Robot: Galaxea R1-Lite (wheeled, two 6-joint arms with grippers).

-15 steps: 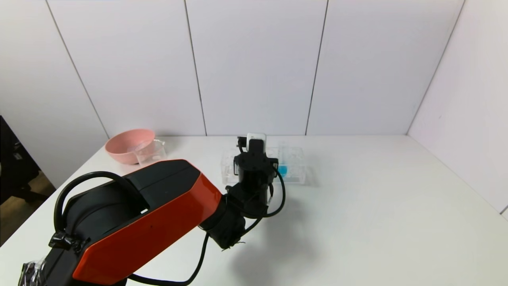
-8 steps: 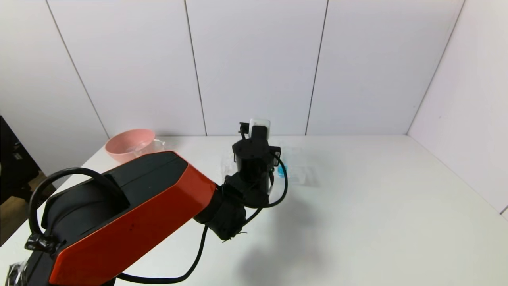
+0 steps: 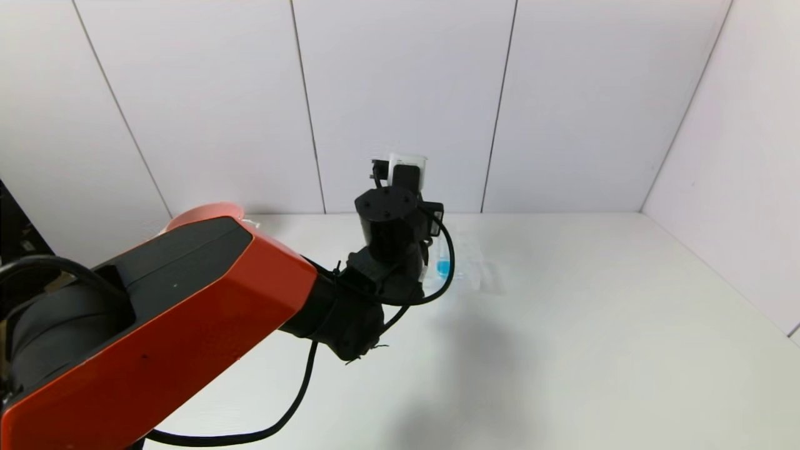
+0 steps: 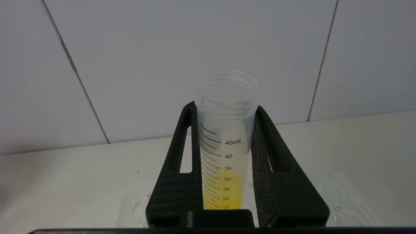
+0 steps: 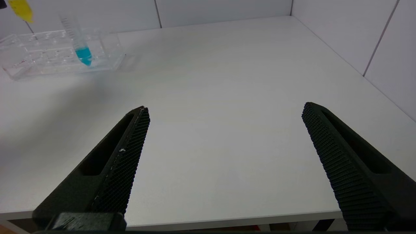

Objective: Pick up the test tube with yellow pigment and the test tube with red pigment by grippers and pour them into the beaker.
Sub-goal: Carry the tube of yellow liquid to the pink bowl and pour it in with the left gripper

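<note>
My left gripper point(image 4: 226, 112) is shut on the test tube with yellow pigment point(image 4: 224, 182) and holds it upright, well above the clear rack point(image 3: 476, 275). In the head view the arm's wrist point(image 3: 390, 231) hides the jaws and the tube. The tube's yellow tip also shows in the right wrist view point(image 5: 20, 9), above the rack point(image 5: 39, 63). My right gripper point(image 5: 224, 110) is open and empty over the table's near edge, out of the head view. The test tube with red pigment and the beaker are out of view.
A blue-tipped tube point(image 3: 443, 265) stands in the rack; it also shows in the right wrist view point(image 5: 81, 45). A sliver of the pink bowl point(image 3: 203, 211) shows at the back left behind my left arm's orange link point(image 3: 187, 325). White walls close the back and right.
My left arm has risen, lifting the yellow tube up out of the rack. The orange link now covers the beaker and most of the pink bowl.
</note>
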